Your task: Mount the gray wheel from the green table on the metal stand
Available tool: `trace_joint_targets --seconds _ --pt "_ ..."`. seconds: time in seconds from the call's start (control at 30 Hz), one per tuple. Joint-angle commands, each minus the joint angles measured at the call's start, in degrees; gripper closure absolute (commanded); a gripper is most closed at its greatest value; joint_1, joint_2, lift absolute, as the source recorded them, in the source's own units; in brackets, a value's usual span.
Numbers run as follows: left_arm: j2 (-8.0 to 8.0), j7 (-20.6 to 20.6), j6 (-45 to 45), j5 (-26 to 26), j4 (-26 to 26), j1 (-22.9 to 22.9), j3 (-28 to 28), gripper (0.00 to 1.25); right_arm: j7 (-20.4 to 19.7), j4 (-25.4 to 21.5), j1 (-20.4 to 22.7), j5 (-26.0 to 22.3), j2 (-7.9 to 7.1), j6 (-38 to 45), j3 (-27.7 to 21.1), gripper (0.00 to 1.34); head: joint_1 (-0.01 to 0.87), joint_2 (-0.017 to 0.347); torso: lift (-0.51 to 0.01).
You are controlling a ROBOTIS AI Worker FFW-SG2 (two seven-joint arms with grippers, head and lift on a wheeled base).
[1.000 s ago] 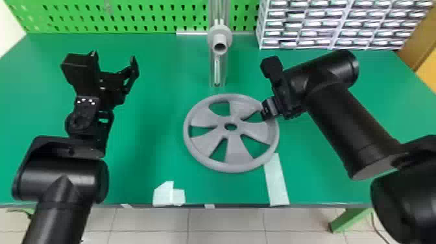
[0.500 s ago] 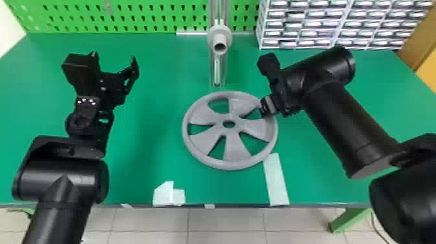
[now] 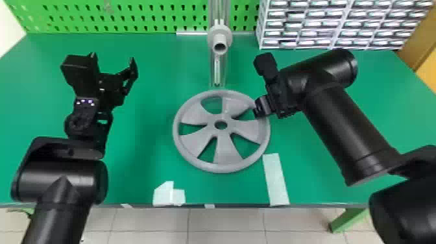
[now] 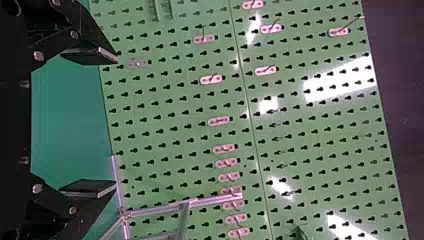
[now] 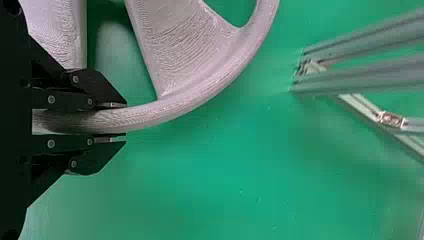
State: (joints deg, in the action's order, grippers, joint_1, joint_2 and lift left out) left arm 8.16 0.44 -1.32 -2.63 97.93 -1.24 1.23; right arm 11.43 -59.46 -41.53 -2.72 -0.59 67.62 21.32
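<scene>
The right gripper [image 3: 257, 109] had the gray wheel [image 3: 224, 146] by its rim, its jaws drawn in close, one on each side of the band, at the part towards the robot's right. The wheel was over the middle of the green table [image 3: 142, 136], its spoked face turned up; from where I stood, I couldn't tell whether its underside touched the tabletop. Just beyond it stood the metal stand [image 3: 212, 69], upright, with a round gray hub [image 3: 211, 37] facing the robot, and the wheel wasn't on it. Over on the robot's left, the left gripper [image 3: 113, 60] was above the table, well apart from the wheel, jaws spread wide. Behind everything ran a green pegboard [image 3: 129, 16], with a bank of small drawers [image 3: 301, 24] to the right of the stand.
</scene>
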Motion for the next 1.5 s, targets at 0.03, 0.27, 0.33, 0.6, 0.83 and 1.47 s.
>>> trace_joint_targets --seconds 0.03,0.27,0.33,0.6,0.83,1.47 --pt "-0.07 0.0 0.0 0.26 0.07 0.01 0.08 0.37 0.0 -3.29 1.54 -0.79 0.06 1.38 -0.05 1.15 0.867 0.052 -0.1" --pt "-0.07 0.18 -0.17 0.61 0.25 0.1 0.35 0.37 0.0 -7.77 4.08 -1.14 -0.12 3.57 -1.2 1.15 0.867 0.052 -0.1" --pt "0.02 0.35 -0.17 0.7 0.25 0.1 0.26 0.37 0.0 -8.74 4.88 -1.32 -0.12 4.19 -1.64 1.15 0.867 0.052 -0.1" --pt "-0.07 0.88 -0.35 1.14 0.51 0.28 0.61 0.37 0.0 -16.21 8.83 -1.76 -0.91 6.3 -2.25 1.15 0.867 0.052 -0.1" --pt "-0.07 1.49 -0.53 1.93 1.48 1.16 1.31 0.37 0.0 -24.91 13.84 -2.2 -1.96 6.91 -4.1 1.15 0.867 0.052 -0.1" --pt "-0.07 3.25 -0.7 2.81 3.67 3.18 3.16 0.37 0.0 -38.53 24.65 -3.61 -3.63 0.15 -7.26 1.15 0.867 0.052 -0.1"
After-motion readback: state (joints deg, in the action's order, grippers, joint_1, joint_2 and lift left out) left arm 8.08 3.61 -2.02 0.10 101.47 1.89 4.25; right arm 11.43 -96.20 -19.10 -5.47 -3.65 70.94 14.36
